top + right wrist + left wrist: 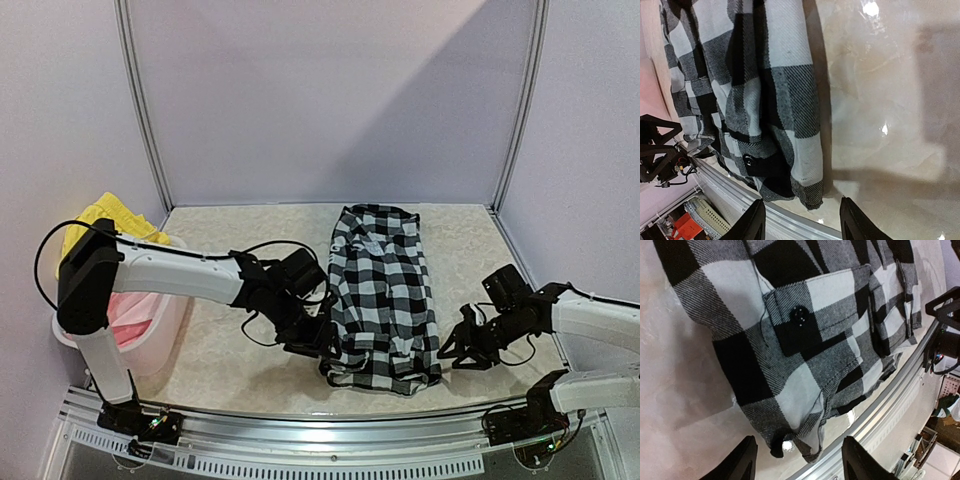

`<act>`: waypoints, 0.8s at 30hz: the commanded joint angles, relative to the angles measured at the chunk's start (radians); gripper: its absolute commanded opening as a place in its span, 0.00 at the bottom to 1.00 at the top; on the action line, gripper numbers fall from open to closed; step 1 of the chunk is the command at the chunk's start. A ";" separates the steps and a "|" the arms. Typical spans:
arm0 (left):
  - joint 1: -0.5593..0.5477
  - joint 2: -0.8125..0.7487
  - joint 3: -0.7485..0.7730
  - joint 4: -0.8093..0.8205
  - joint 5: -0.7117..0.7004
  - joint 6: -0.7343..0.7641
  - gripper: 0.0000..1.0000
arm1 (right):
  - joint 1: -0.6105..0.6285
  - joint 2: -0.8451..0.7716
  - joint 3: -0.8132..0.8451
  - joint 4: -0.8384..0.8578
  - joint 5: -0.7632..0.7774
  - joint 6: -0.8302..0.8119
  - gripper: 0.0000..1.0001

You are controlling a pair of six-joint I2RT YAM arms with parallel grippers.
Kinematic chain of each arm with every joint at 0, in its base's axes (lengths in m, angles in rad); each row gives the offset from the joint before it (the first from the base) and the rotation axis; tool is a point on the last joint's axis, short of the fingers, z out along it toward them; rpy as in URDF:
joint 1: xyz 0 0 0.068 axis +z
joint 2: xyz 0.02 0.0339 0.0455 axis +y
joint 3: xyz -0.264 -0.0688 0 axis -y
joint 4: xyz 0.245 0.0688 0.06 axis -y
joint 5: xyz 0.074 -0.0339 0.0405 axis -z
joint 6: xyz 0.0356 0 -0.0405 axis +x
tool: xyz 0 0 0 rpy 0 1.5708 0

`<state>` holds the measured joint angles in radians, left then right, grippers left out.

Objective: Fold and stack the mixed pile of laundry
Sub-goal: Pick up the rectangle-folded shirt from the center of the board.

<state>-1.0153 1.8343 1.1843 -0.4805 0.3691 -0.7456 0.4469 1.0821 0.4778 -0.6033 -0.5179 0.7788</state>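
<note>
Shirt (385, 290) 1, yellow garment (110, 215) 1, basket (168, 325) 1

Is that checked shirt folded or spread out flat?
Folded, partly: the checked shirt lies as a long narrow strip, sides turned in, no sleeves sticking out. Doubled edges show at its near end.

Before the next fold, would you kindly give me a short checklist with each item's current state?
1. Checked shirt lying flat on the table: ok.
2. Left claw open at the shirt's near-left corner: ok.
3. Right claw open at the near-right corner: ok.
4. Hem actually inside either claw: cannot tell.
5. Yellow garment and pink garment kept aside in the white basket: ok.
</note>
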 commanded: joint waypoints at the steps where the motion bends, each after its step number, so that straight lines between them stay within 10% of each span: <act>1: 0.001 0.019 -0.045 0.104 0.002 -0.095 0.58 | 0.015 0.073 -0.018 0.086 -0.036 -0.029 0.50; 24: -0.037 0.034 -0.118 0.197 -0.023 -0.149 0.50 | 0.068 0.213 -0.127 0.228 -0.054 -0.005 0.01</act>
<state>-1.0306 1.8408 1.0702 -0.3260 0.3511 -0.8845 0.5041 1.2598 0.3798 -0.3660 -0.6052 0.7712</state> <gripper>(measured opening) 0.509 0.043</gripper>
